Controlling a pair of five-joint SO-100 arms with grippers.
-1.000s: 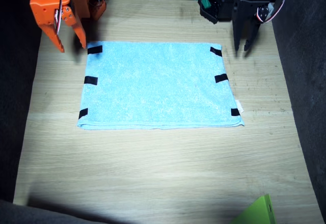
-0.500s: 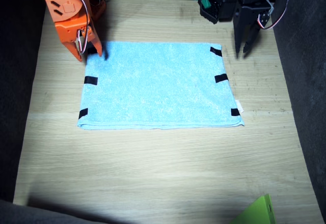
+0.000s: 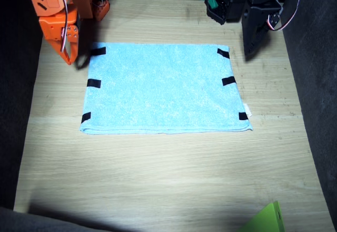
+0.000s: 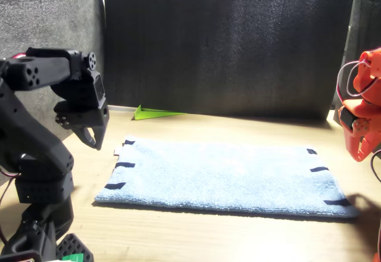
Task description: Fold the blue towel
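blue towel [image 3: 164,88] flat, centre of table [image 3: 158,179], black tape marks on both short edges. right gripper [image 3: 69,57], orange, at towel's 10 o'clock corner, just off edge, fingers together, holding nothing. left gripper [image 3: 248,47], black, at 2 o'clock corner; fixed view hides jaw state; front view [image 4: 93,138] shows it above towel, pinched closed, empty. green piece [image 3: 266,220] at 5 o'clock.
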